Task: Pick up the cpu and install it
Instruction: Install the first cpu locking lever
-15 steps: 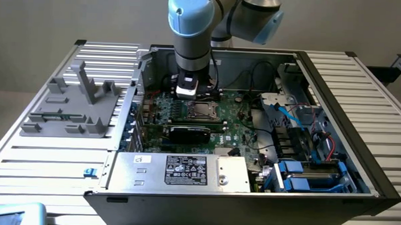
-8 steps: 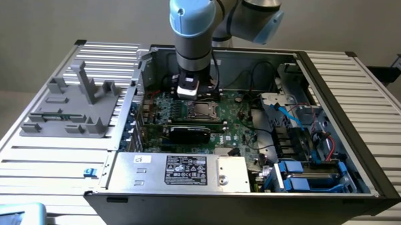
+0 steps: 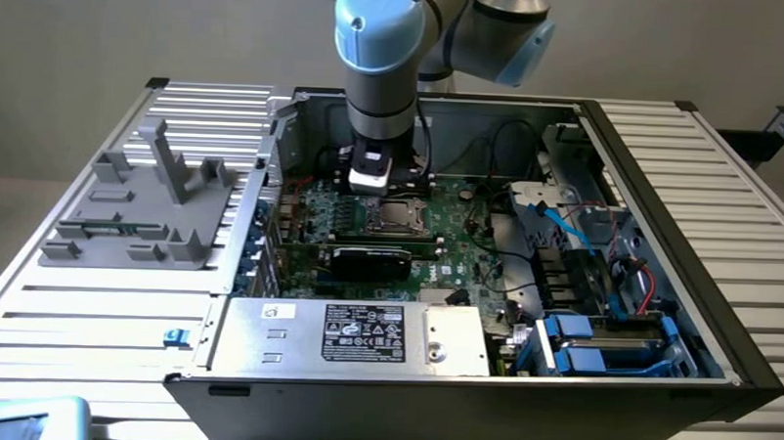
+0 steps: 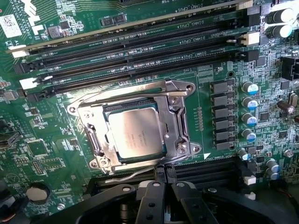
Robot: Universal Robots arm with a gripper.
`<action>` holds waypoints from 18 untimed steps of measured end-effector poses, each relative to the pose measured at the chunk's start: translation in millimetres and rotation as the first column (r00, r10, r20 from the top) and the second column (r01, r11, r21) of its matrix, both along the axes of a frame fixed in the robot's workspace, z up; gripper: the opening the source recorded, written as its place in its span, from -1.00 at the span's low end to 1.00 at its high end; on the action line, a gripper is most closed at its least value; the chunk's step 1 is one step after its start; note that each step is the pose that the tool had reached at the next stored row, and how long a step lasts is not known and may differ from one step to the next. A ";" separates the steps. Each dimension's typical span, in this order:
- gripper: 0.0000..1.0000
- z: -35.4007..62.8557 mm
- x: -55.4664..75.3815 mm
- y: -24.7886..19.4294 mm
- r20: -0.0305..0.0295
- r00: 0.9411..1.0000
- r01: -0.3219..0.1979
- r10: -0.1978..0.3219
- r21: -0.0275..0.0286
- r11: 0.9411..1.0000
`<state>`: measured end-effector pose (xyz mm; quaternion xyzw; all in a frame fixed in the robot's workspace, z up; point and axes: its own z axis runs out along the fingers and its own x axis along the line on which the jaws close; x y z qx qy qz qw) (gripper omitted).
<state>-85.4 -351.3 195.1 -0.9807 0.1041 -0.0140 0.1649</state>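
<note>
Pointing straight down over mobo (image 4: 46,154), hand (image 4: 166,175) pinched closed, empty, near seated cpu (image 4: 135,134).

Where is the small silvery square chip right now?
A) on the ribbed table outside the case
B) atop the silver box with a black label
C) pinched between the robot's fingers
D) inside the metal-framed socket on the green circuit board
D: the small silvery-grey square cpu lies within the shiny metal socket frame, apart from the shut black fingers.
</note>
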 end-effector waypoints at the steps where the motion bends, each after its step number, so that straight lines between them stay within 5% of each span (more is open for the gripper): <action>1: -0.76 -0.1 0.3 0.0 0.000 1.000 0.000 0.000 0.000 1.000; 18: -0.76 -1.3 2.3 -0.5 0.000 1.000 0.008 -0.008 0.000 1.000</action>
